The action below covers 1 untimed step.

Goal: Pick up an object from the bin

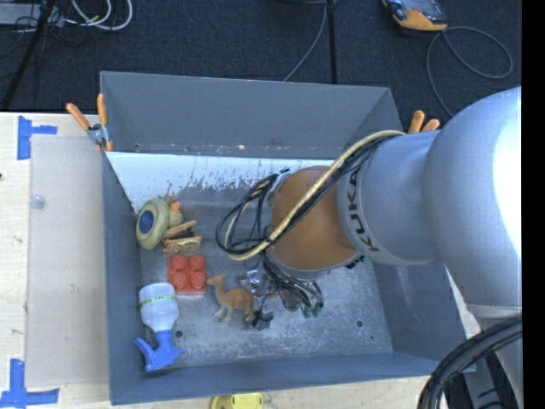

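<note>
Zero objects lifted as far as I can see: everything lies on the floor of the bin (pixel 362 318) and I see nothing pinched in the gripper (pixel 279 301). The gripper sits low near the middle of the floor, just right of a tan toy animal (pixel 228 296) lying on its side; whether they touch I can't tell, and whether the claw is spread or pressed together I can't tell either, too much dark hardware bunched there. My read is that the toy animal is the likely target since it's the nearest thing, so call it the approach done and the grasp, lift and clear-out left. The other things sit in the left half: a red studded block (pixel 187 273) just up-left of the animal, a white bulb-shaped bottle (pixel 158 303) below it with a blue piece (pixel 158 353) at the front-left corner, a round yellow-and-blue thing (pixel 153 222) near the back left with flat tan pieces (pixel 182 244) beside it. The floor is grey metal, scuffed and speckled with pale marks, flat, with sloping walls all round. Room looks fine: bare floor to the right of and in front of the gripper, walls well apart from it. The tight spot is the red block close to the animal's head. The orange cover (pixel 306 220) and looped cables (pixel 243 228) hide the floor behind the gripper, so I can't vouch for what's under there
</note>
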### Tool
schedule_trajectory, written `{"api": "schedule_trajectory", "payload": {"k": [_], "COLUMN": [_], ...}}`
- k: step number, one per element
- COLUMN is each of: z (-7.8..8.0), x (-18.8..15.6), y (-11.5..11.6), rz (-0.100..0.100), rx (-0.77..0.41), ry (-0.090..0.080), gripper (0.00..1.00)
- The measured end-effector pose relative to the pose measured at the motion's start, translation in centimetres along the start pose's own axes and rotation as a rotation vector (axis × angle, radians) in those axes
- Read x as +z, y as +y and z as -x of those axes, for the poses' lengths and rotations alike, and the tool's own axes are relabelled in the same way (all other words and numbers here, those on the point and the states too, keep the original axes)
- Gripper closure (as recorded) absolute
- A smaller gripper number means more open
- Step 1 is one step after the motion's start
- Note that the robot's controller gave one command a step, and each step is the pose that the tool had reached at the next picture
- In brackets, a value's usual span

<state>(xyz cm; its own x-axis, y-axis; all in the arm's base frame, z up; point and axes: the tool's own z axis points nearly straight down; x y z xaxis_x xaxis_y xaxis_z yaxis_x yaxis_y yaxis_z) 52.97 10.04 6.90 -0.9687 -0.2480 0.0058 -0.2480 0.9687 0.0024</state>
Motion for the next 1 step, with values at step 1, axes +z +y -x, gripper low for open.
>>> {"api": "schedule_trajectory", "payload": {"k": [1], "z": [0.60], "x": [-14.84], "y": [-0.59], "rz": [0.000], "rx": [-0.017], "ry": [-0.001], "gripper": [1.00]}}
